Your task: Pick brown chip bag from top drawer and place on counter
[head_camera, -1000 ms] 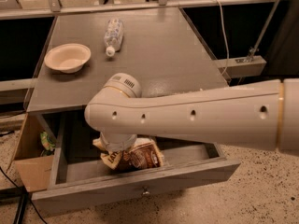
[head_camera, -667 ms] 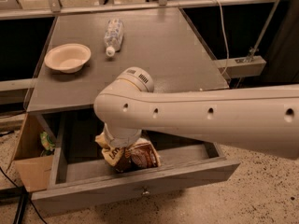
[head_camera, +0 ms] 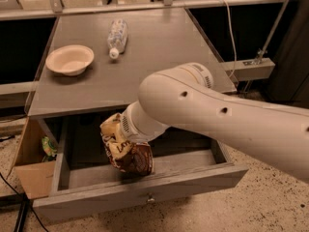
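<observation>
The pincer is sitting out of sight at the left-centre of the frame, buried between the white wrist of the arm (head_camera: pixel 203 110) and the crumpled foil, and it is clamping the brown chip bag (head_camera: pixel 126 150), which is hanging bunched and upright over the open top drawer (head_camera: pixel 145 199), clear of the surface (head_camera: pixel 159 57). The arm is running off the right edge and is covering the drawer's right interior. Dark lettering is showing on the bag, but the creases are making it unreadable. In the upper left, a cream bowl (head_camera: pixel 70 59) is standing near a plastic bottle (head_camera: pixel 117 36) lying on its side, its label illegible. At the lower left, a cardboard box (head_camera: pixel 29 175) is half hiding a small green packet (head_camera: pixel 47 148).
</observation>
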Tool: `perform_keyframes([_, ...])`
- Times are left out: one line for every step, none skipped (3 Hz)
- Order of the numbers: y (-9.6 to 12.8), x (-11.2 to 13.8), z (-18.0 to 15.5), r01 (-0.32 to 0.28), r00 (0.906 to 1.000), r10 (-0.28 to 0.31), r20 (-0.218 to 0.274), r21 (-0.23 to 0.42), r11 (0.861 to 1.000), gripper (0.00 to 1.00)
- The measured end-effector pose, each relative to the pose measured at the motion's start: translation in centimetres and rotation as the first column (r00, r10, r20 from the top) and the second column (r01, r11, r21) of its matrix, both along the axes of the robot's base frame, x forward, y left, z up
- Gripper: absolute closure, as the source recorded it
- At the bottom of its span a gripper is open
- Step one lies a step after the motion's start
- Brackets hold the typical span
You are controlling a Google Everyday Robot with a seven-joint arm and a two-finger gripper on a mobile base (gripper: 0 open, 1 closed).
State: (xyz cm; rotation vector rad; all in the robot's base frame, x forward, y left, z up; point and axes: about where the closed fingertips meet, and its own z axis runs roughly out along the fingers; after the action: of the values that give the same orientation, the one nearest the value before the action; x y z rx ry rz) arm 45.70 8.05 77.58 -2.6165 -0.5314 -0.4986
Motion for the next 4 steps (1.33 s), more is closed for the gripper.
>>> perform_keyframes([-0.7,-0.3,0.2,0.007,1.0,-0.007,-0.005,0.014,1.0,1.0])
perform_keyframes([-0.7,-0.1,0.3,0.005,0.9999,-0.005,-0.014,0.016,1.0,1.0])
perform_keyframes([-1.3,0.5,0.6,0.023,0.9985,-0.021,-0.05,0.043,0.999,1.0])
perform_keyframes([-2.8,1.4,1.5,0.07,0.994,-0.061,-0.091,0.108,0.992,1.0])
